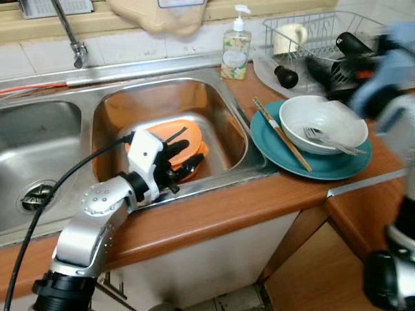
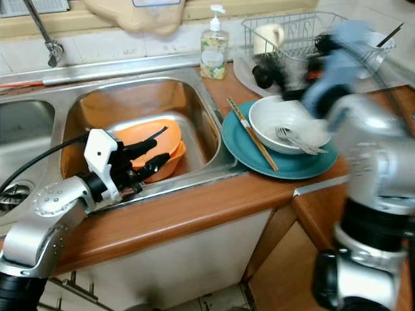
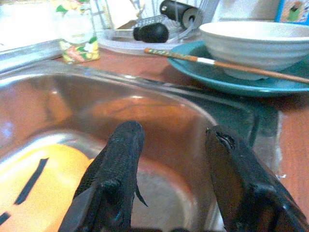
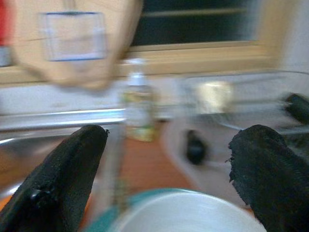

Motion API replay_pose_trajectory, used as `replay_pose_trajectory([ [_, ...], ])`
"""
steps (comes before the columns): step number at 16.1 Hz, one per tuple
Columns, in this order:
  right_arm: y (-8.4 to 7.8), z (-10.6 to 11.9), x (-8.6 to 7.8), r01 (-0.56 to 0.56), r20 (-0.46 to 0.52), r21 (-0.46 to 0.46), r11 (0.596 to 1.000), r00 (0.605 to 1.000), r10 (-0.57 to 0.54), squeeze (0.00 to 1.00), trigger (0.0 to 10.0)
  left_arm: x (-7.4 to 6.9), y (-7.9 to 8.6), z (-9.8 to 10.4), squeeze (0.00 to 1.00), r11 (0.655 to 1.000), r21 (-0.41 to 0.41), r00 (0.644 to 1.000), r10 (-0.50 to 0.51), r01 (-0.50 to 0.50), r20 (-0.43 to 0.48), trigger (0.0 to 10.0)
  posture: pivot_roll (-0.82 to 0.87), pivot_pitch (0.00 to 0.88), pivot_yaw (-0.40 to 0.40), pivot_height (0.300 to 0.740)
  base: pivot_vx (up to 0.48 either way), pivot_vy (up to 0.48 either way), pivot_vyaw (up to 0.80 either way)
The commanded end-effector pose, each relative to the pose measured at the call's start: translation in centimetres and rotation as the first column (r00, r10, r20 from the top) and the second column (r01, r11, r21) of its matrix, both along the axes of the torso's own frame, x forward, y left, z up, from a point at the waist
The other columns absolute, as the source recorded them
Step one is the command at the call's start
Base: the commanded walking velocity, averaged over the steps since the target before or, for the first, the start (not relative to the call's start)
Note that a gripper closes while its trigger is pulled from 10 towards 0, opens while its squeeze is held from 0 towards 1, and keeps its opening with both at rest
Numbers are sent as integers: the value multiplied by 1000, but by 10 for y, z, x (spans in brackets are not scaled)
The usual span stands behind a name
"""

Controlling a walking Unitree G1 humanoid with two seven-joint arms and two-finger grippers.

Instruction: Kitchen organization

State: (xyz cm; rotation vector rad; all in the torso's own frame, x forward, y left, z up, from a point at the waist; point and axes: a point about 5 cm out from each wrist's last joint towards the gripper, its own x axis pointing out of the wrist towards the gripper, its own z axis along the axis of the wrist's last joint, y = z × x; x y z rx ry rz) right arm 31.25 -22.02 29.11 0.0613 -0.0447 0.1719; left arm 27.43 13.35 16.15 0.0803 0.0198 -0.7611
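While the orange plates (image 1: 170,139) lie in the sink (image 1: 224,110) near its front edge, the left gripper (image 3: 171,179) hovers over them, spread and empty, apparently to grasp one, as the blurred right gripper (image 4: 159,179) gapes above the white bowl (image 1: 324,120).

We face a wooden countertop (image 1: 214,217) with a reddish-brown surface, set with a double-basin stainless steel sink (image 1: 39,139). A chrome faucet (image 1: 70,35) rises behind the basins. The wall (image 1: 130,48) behind the sink is clad in pale tiles, topped by a light wooden window ledge (image 1: 272,8). Below the counter we see a white cabinet front (image 1: 214,262) and a wooden cabinet door (image 1: 318,272) beside it. The basin metal reflects warm light.
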Motion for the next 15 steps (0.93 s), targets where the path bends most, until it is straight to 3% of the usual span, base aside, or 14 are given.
replay_pose_trajectory([
  [1,-15,-5,0,86,-15,7,996,996,-86,0,10000,-1,-3,4,0,1000,-2,1000,-22,22,16,10000,-183,0,35,740,0,0,0],
  [3,-62,-24,-5,333,-111,-46,942,935,-336,0,10000,-5,-9,4,0,999,-16,999,-41,41,13,10000,-187,0,33,740,0,0,0],
  [4,-73,-31,-8,386,-134,-78,919,910,-393,0,10000,-6,-11,3,0,999,-20,999,-49,49,10,10000,-188,0,33,740,0,0,0],
  [5,-98,-50,-20,495,-181,-159,854,836,-518,0,10000,-9,-15,1,0,997,-22,998,-69,69,1,10000,-191,0,32,740,0,0,0],
  [7,-109,-68,-33,559,-236,-195,806,771,-592,0,10000,-12,-18,0,0,996,-26,996,-90,90,-1,10000,-191,0,30,740,0,0,0],
  [10,-107,-92,-47,557,-288,-289,779,726,-625,0,10000,-15,-21,-1,0,994,-29,994,-110,110,-8,10000,-194,0,33,740,0,0,0],
  [12,-95,-104,-52,529,-324,-292,797,729,-603,0,10000,-16,-22,-2,0,993,-27,994,-113,113,-10,10000,-194,0,30,740,0,0,0],
  [15,-60,-119,-59,448,-386,-238,862,771,-507,0,10000,-15,-21,-2,0,994,-26,994,-109,109,-11,10000,-193,0,30,740,0,0,0],
])
